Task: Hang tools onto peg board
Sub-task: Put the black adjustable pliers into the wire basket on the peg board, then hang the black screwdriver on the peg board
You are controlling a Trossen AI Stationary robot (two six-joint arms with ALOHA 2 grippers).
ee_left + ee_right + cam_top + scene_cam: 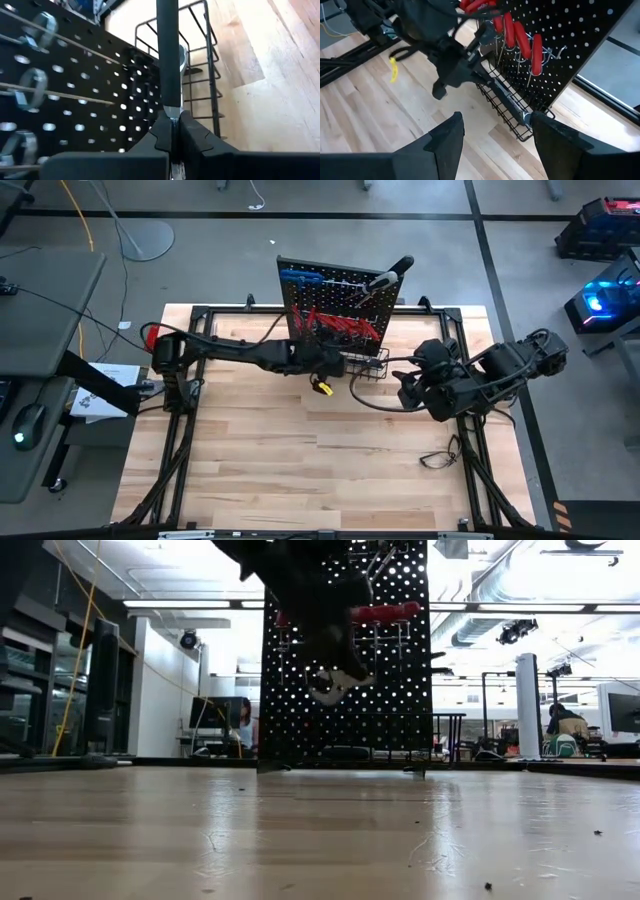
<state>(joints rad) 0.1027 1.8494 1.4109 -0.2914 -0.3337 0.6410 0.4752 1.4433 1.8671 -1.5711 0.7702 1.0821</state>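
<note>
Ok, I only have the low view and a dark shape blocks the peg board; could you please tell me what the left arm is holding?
Observer: The left pincer is shut on a black-handled tool, gripped near its silver end.
Operator: Thank you. Where is that tool relative to the board?
Observer: It lies along the top of the wire basket at the foot of the peg board; I cannot tell whether it touches the wires.
Operator: And the right arm?
Observer: The right pincer is open and empty, waiting off to the side and facing the basket.
</note>
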